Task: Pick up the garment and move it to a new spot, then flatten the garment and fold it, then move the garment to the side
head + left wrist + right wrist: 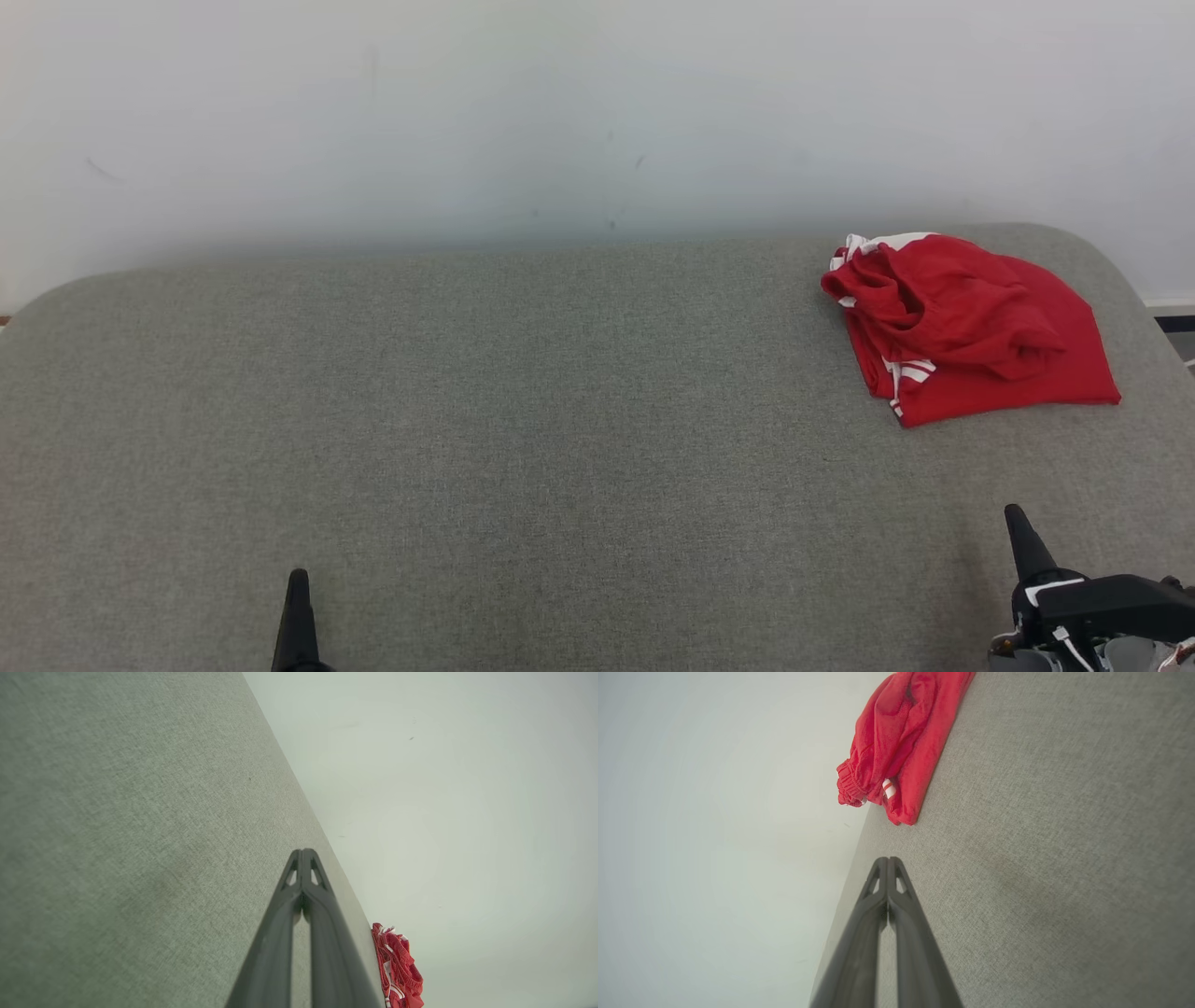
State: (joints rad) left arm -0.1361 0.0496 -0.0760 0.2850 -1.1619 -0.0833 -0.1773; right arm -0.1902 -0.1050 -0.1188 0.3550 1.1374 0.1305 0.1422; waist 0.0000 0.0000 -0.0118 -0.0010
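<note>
Grey tabletop point(467, 420) bears the garment point(962, 327), likely soft and light; pinch a raised fold. Left pincer point(303, 855) and right pincer point(888, 861): together, empty.

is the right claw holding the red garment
No, the right claw is shut on nothing, its tips over bare grey fabric, apart from the crumpled red garment.
</note>
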